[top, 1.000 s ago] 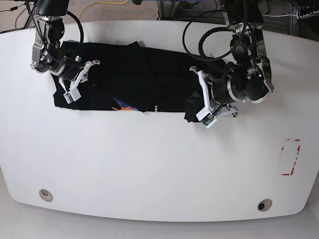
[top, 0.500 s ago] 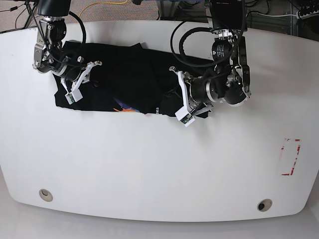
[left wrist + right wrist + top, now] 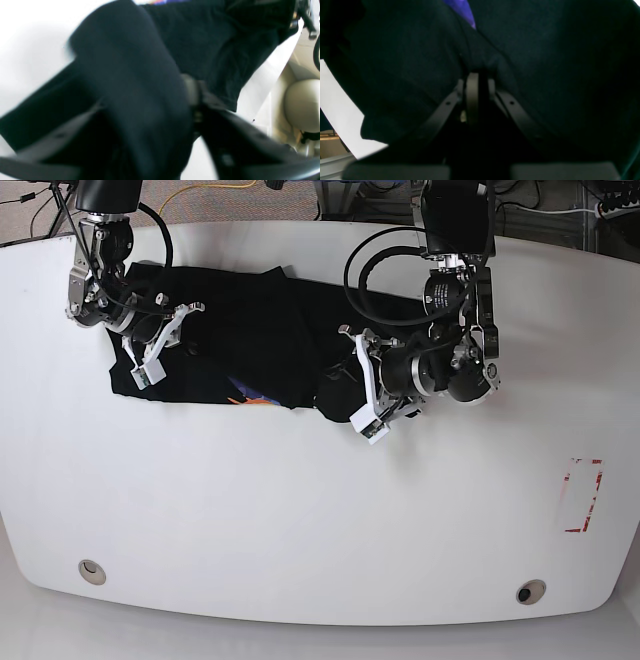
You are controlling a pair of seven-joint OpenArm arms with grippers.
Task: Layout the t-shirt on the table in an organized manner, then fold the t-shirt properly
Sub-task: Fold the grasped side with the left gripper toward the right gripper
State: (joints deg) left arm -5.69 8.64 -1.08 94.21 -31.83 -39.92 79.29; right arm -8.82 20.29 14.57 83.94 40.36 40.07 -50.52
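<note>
The right claw (image 3: 150, 360) is pressed closed, its two grey fingers meeting on a pinched ridge of black cloth in the right wrist view, so it grips the t-shirt (image 3: 250, 340) at the garment's end nearest that arm. The left claw (image 3: 365, 385) stands partly spread: its white fingers sit on either side of a rolled lump of the same black cloth at the shirt's other end. The left wrist view shows the fold lying between the fingers, but it is too blurred to say whether they are clamping it.

The t-shirt is a soft, matte black knit, lying bunched and creased in a rough band along the far part of the surface (image 3: 300, 510). A small blue-orange print (image 3: 248, 395) and a tiny white mark (image 3: 313, 400) show at its near edge.

The surface is glossy white with curved edges. Two round grommet holes (image 3: 92, 571) lie near its front, and a red tape rectangle (image 3: 584, 495) sits well apart from the shirt.
</note>
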